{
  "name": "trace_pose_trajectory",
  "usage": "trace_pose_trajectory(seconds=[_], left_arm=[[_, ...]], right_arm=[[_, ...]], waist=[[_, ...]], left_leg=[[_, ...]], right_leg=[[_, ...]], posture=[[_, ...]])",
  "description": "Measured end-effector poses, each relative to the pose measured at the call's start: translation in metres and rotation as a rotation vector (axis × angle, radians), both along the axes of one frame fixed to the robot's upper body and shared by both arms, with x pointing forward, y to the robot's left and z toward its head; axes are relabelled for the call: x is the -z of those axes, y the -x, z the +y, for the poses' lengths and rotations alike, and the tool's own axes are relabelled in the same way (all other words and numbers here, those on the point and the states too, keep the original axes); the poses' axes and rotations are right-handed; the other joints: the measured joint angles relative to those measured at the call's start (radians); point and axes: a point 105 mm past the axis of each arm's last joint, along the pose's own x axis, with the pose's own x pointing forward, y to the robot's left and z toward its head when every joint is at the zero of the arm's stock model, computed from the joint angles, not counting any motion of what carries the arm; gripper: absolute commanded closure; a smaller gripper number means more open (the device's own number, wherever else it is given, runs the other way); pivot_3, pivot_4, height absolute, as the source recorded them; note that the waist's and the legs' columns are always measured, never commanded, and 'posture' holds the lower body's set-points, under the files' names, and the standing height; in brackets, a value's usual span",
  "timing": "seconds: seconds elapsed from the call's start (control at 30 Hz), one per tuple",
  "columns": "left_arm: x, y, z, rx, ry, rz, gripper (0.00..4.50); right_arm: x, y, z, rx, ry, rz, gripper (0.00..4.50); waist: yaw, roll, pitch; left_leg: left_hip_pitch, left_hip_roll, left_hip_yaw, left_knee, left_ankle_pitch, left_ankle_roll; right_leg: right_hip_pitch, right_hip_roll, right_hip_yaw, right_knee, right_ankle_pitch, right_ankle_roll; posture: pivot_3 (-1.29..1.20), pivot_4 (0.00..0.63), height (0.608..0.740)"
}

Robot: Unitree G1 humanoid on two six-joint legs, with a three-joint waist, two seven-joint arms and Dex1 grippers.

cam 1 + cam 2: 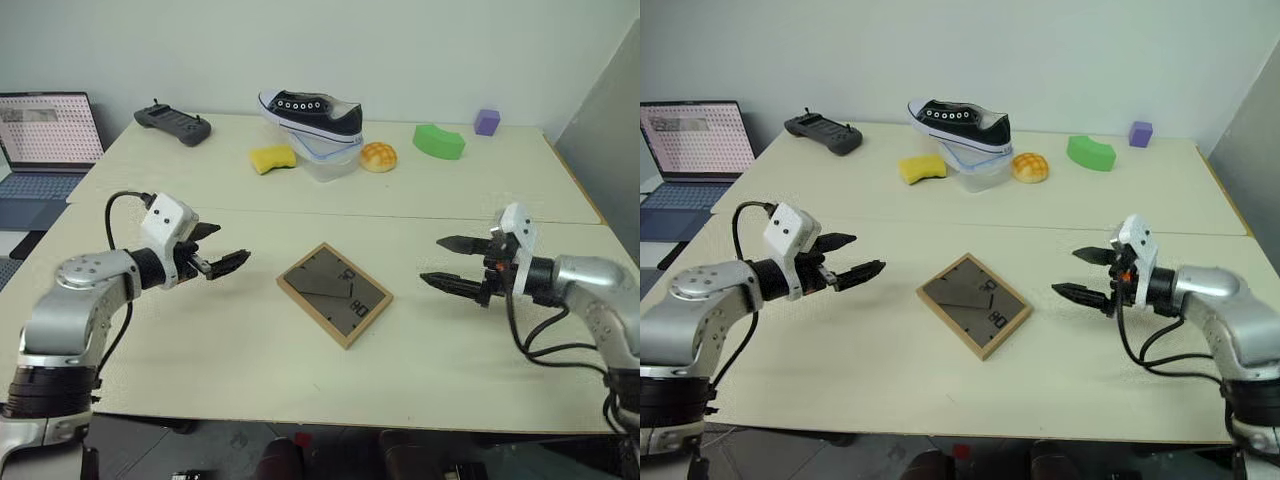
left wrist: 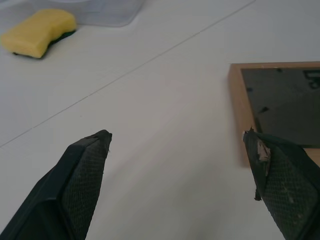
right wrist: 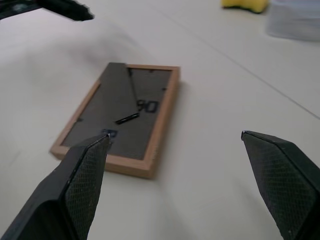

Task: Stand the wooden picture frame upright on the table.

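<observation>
The frame (image 1: 334, 293) lies flat on the near half of the counter (image 1: 230, 360), dark back panel up, turned cornerwise to the near edge, with nothing touching it. The left end effector (image 1: 222, 248) hangs off to its left, clear of the surface, aimed in toward the frame and slightly down, fingers spread wide and empty. The right end effector (image 1: 448, 263) mirrors it on the other side, also slightly tilted down, fingers wide apart, holding nothing. Both stand apart from the frame. Beyond the seam sit a yellow sponge (image 1: 272, 158), a clear tub (image 1: 328, 160) with a shoe (image 1: 312, 114) resting across it, a bun (image 1: 378, 156), a green block (image 1: 438, 141), a purple cube (image 1: 487, 122) and a controller (image 1: 173, 124). A laptop (image 1: 45, 150) is cut off at the left edge. The markings on the frame's back are too small to read.
</observation>
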Motion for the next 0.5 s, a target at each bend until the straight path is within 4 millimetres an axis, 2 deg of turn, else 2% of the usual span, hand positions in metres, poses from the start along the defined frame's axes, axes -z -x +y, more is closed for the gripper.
trace_pose_trajectory(seconds=[0.23, 0.3, 0.43, 0.5], left_arm=[[0.007, 0.007, -0.006, 0.056, -0.034, 0.042, 0.0], [0.007, 0.008, -0.008, 0.055, -0.026, 0.045, 0.36], [0.011, 0.024, -0.02, 0.082, 0.06, 0.102, 1.23], [0.022, 0.036, -0.023, 0.093, 0.045, 0.151, 1.64]], right_arm=[[0.011, -0.014, -0.004, -0.028, 0.056, 0.019, 0.05], [0.014, -0.019, -0.007, -0.014, 0.063, 0.006, 0.0], [0.021, -0.034, 0.001, -0.001, 0.048, -0.015, 0.82], [0.023, -0.046, 0.007, 0.013, 0.06, -0.046, 1.29]], waist=[[0.0, 0.0, 0.0], [0.0, 0.0, 0.0], [-0.008, 0.0, 0.0], [-0.017, 0.0, 0.001]], left_leg=[[-0.002, 0.0, 0.0, 0.0, 0.0, 0.0], [-0.002, 0.0, 0.0, 0.0, 0.0, 0.0], [-0.001, 0.001, 0.0, 0.001, 0.0, 0.0], [-0.001, 0.001, 0.0, 0.0, 0.0, 0.0]], right_leg=[[-0.002, 0.0, 0.0, 0.0, 0.0, 0.0], [-0.002, 0.0, 0.0, 0.0, 0.0, 0.0], [-0.002, 0.0, 0.0, 0.001, 0.0, 0.0], [-0.002, 0.0, 0.001, 0.002, 0.0, 0.0]], posture=[[0.0, 0.15, 0.74], [0.0, 0.15, 0.74], [0.0, 0.15, 0.74], [0.0, 0.15, 0.74]])
